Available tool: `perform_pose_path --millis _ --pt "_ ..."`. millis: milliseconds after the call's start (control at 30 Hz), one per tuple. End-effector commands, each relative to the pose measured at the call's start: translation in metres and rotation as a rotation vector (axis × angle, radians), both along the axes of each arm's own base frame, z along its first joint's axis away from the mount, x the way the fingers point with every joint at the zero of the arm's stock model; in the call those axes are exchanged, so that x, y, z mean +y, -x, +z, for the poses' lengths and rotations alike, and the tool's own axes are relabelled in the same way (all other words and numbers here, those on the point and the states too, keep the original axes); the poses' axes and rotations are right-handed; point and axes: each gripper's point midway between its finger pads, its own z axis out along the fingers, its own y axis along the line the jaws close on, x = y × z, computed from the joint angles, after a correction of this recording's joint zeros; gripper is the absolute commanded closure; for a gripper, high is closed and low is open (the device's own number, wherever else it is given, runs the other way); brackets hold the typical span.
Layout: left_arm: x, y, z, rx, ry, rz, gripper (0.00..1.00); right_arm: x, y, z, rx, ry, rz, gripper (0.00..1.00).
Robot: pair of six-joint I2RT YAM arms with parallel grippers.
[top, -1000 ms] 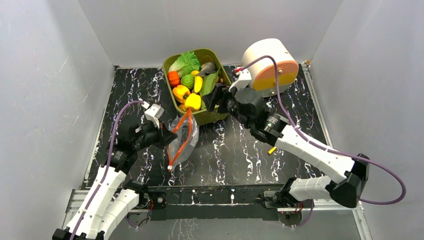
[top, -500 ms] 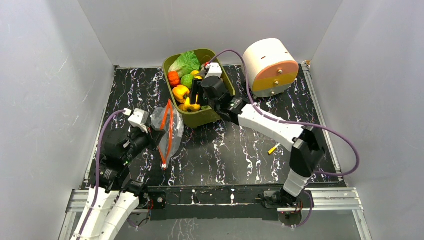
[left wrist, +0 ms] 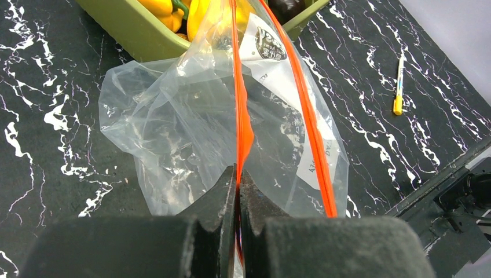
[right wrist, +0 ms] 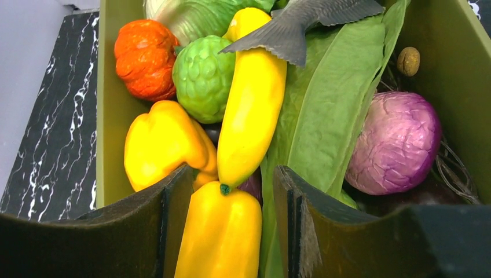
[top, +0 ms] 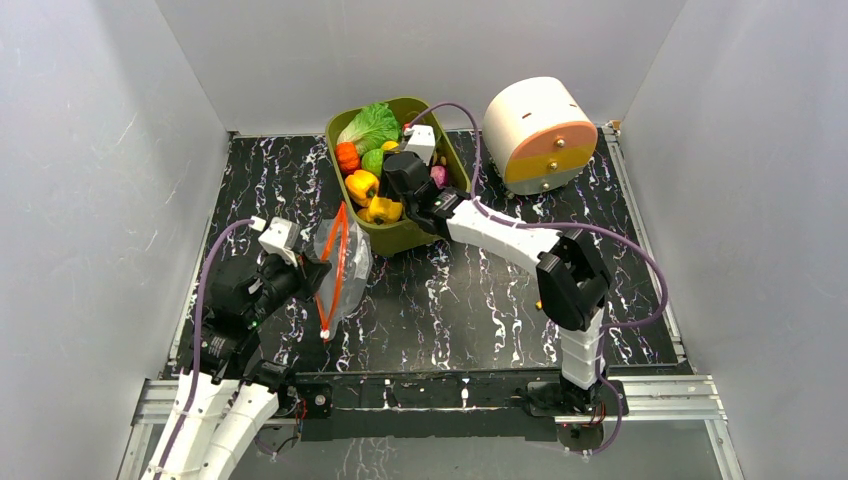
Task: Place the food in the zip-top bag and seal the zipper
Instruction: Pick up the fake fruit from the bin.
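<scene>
Right now the left gripper is pinched shut on the zipper, the red-orange strip on the zip-top bag. It holds one side of the strip up, likely so the bag's mouth gapes open for food. The other side of the strip runs just to the right of its fingers. The clear bag hangs in front of this gripper and reaches toward the olive-green tub.

The right gripper is just above the food in the tub. Its fingers stand apart, above a yellow pepper. A little gap shows beside the pepper, so the gripper is open and not squeezing yet. It looks ready to take that pepper. Just ahead of it lies a long yellow squash. A purple onion sits ahead to its right. A second yellow pepper and an orange piece sit ahead to its left.

The table is black with white streaks, like marble. Plain white walls stand on three sides. A round white and orange drum rests well to the right of the right gripper. A small yellow stick lies far to the right of the left gripper.
</scene>
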Motion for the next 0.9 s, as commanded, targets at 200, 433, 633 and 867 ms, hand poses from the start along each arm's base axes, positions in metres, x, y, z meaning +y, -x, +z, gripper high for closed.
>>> perform_pose_path --millis 200,433,633,867 --pt "-0.006 0.005 0.012 -0.046 0.007 -0.056 1.0 0.016 -0.039 0.035 -0.114 -0.139 -0.086 0.52" --pt "-0.006 0.007 0.012 -0.05 0.0 -0.065 1.0 0.007 -0.048 0.016 -0.101 -0.127 -0.182 0.47" --pt "-0.007 0.009 0.015 -0.064 0.003 -0.075 1.0 0.007 -0.054 0.013 -0.126 -0.144 -0.202 0.46" --pt "-0.006 0.006 0.013 -0.046 0.007 -0.058 1.0 0.003 -0.059 0.015 -0.12 -0.242 -0.171 0.59"
